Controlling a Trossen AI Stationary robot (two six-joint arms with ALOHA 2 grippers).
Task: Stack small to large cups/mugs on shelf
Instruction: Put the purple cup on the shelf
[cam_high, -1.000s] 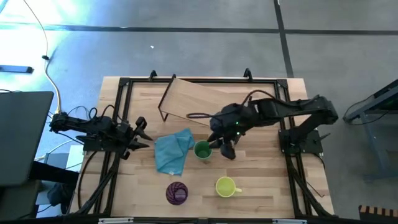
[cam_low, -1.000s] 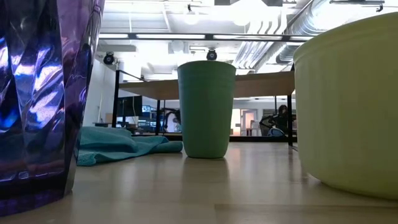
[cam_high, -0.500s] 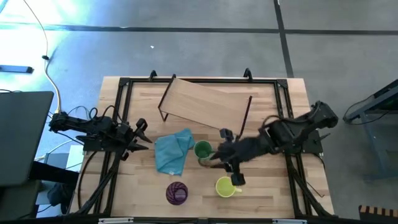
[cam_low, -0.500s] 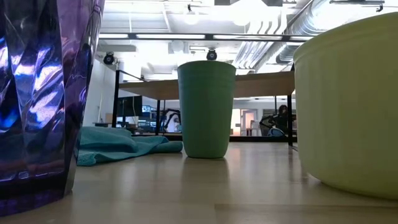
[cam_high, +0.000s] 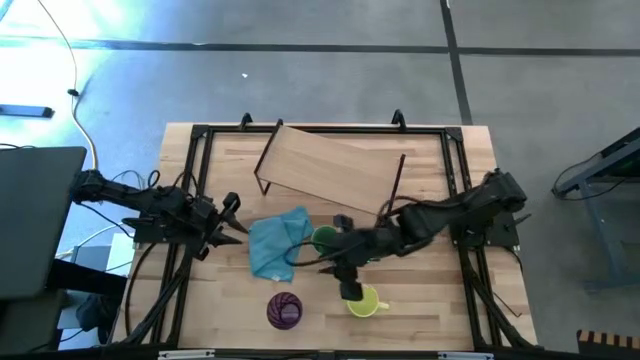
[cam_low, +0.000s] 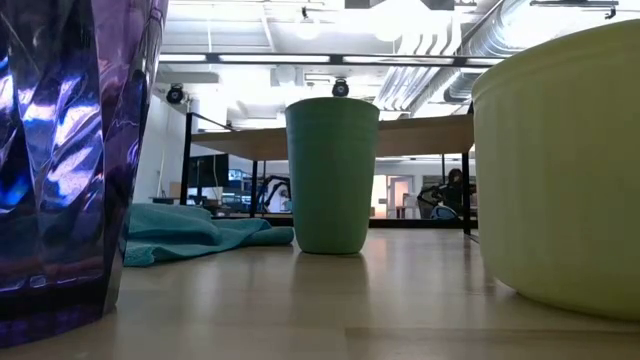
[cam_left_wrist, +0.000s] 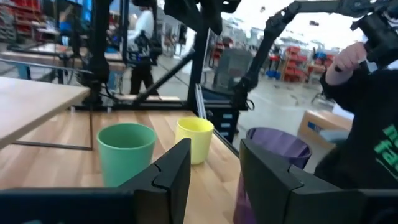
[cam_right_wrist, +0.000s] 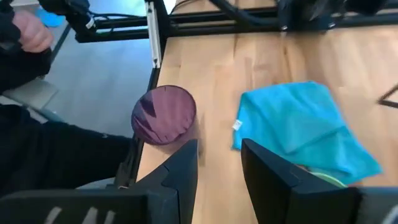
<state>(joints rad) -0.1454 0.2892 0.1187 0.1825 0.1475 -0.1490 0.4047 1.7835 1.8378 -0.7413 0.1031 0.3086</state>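
The green cup (cam_high: 325, 238) stands upright on the table beside a light blue cloth (cam_high: 277, 244). The yellow mug (cam_high: 365, 300) and the purple tumbler (cam_high: 284, 310) stand nearer the front edge. All three also show in the low view: green cup (cam_low: 332, 175), mug (cam_low: 560, 160), tumbler (cam_low: 70, 150). The shelf (cam_high: 330, 168) stands askew on its dark legs at the back. My right gripper (cam_high: 325, 265) hovers open between the green cup and the mug, pointing toward the table's left. My left gripper (cam_high: 228, 218) is open at the left edge.
A black frame (cam_high: 200, 135) runs around the tabletop. In the right wrist view a person's hand (cam_right_wrist: 28, 31) and dark sleeve show beyond the table's edge by the tumbler (cam_right_wrist: 164, 115). A hand (cam_left_wrist: 348, 59) also shows in the left wrist view.
My right gripper has gone from over the shelf's near edge toward the table's near edge, then toward its left, ending between the green cup and the yellow mug. It still points left. The cups, cloth and shelf have stayed where they were.
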